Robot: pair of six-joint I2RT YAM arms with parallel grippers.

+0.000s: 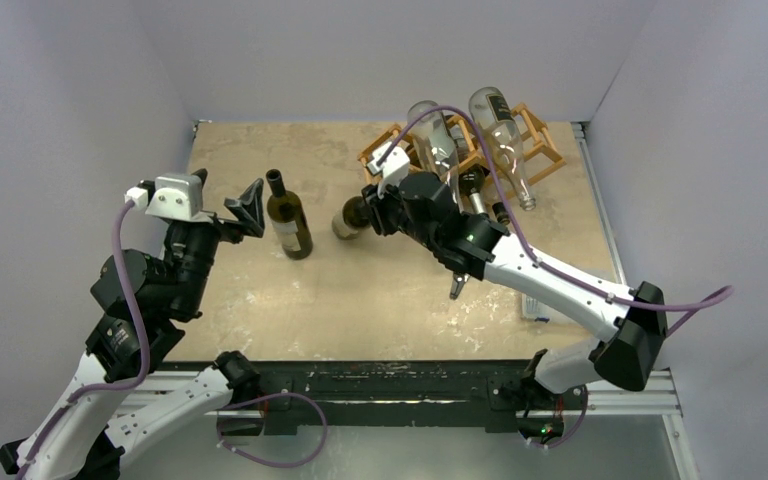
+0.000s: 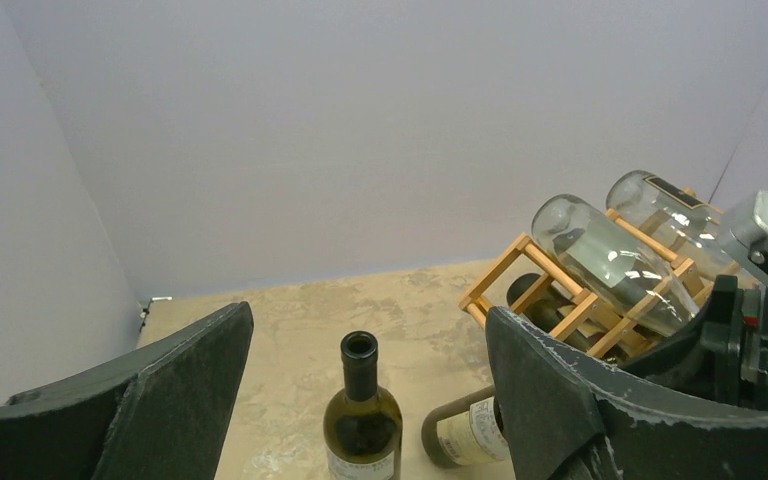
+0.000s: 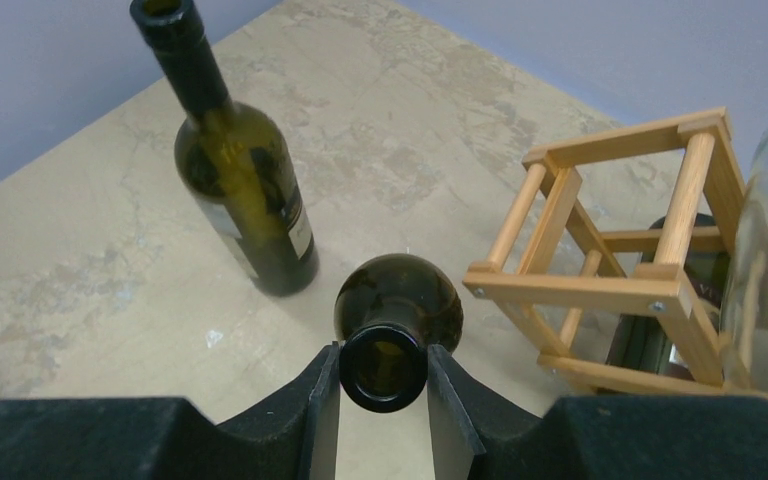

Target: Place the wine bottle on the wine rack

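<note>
2 clear bottles (image 1: 500, 135) lie tilted on top of the wine rack (image 1: 545, 140) at the far right of the table (image 1: 380, 300), and at least 2 dark bottles lie in lower cells. Left of centre stands 1 upright bottle (image 1: 288, 218) of dark green glass with an open mouth and a pale label. It is near the wine bottle (image 1: 350, 217) but apart from it.

The left gripper (image 1: 250, 205) is spread wide and holds nothing. It hovers just left of the upright bottle, which shows between its jaws in the left wrist view.

The right gripper (image 3: 384, 385) is clamped on the neck of the wine bottle just behind the mouth, pressing it from both sides.

The wine bottle is dark glass with an open mouth and a pale label. It is tilted with its base pointing down to the left, between the upright bottle and the left end of the rack and outside every cell. I cannot tell whether it touches the table.
</note>
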